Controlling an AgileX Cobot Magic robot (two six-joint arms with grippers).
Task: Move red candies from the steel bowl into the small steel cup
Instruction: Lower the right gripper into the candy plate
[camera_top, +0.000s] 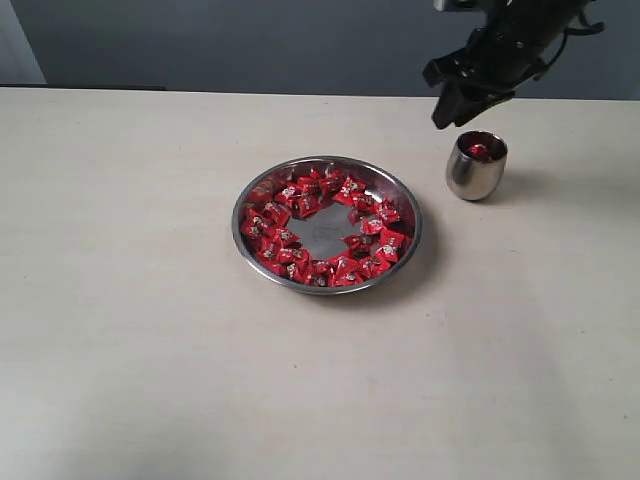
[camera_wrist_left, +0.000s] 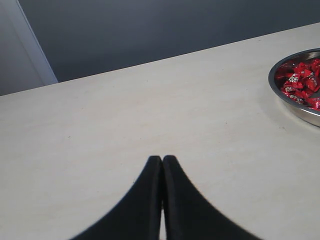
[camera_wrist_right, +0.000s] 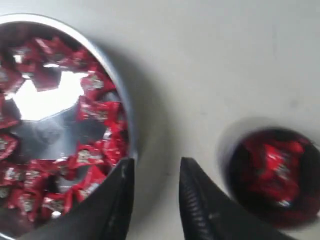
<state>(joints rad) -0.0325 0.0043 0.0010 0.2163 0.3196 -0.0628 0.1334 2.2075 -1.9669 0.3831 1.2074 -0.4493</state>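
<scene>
We see the right gripper (camera_wrist_right: 156, 162) hanging tilted, up beside the cup (camera_top: 476, 172) at the worktop's (camera_top: 150, 300) far edge, jaws parted, empty (candy (camera_top: 478, 151) inside the cup).

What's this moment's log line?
right gripper: open, empty | left gripper: shut | small steel cup: red candies inside | steel bowl: more remain

One steel bowl (camera_top: 322, 232), one small steel cup (camera_top: 473, 178), many red candies (camera_top: 300, 195).
The candies in the bowl were too many to count, and at least one more sat in the cup.
</scene>
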